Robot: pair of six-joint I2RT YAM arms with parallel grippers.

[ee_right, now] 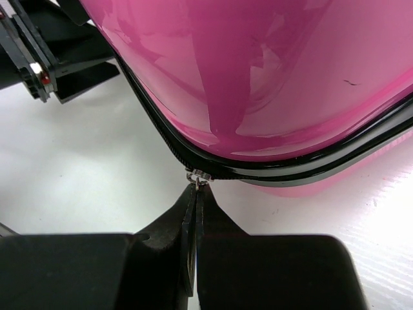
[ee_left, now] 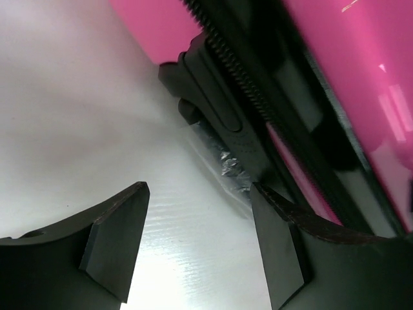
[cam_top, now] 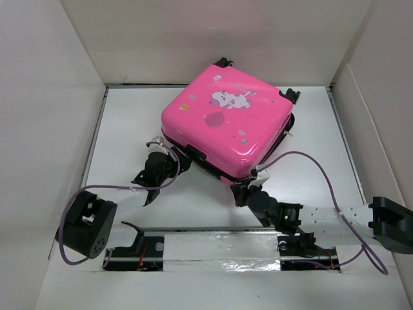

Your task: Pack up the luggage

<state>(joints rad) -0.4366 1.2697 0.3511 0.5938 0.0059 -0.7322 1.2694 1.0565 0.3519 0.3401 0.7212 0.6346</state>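
The hot-pink luggage (cam_top: 226,119) lies flat and closed on the white table, its cartoon print facing up. My right gripper (cam_top: 248,187) is at its near corner, shut on the small metal zipper pull (ee_right: 199,176) where the black zipper track bends; the shell (ee_right: 258,64) fills the view above the fingers (ee_right: 197,194). My left gripper (cam_top: 173,157) is open and empty beside the left side of the luggage. Its right finger (ee_left: 277,245) sits close to the black side handle (ee_left: 213,103), below the pink shell (ee_left: 361,97).
White walls enclose the table on three sides. A rail with silver foil tape (cam_top: 219,248) runs along the near edge between the arm bases. Purple cables (cam_top: 322,171) loop over the table by each arm. The left gripper also shows in the right wrist view (ee_right: 45,58).
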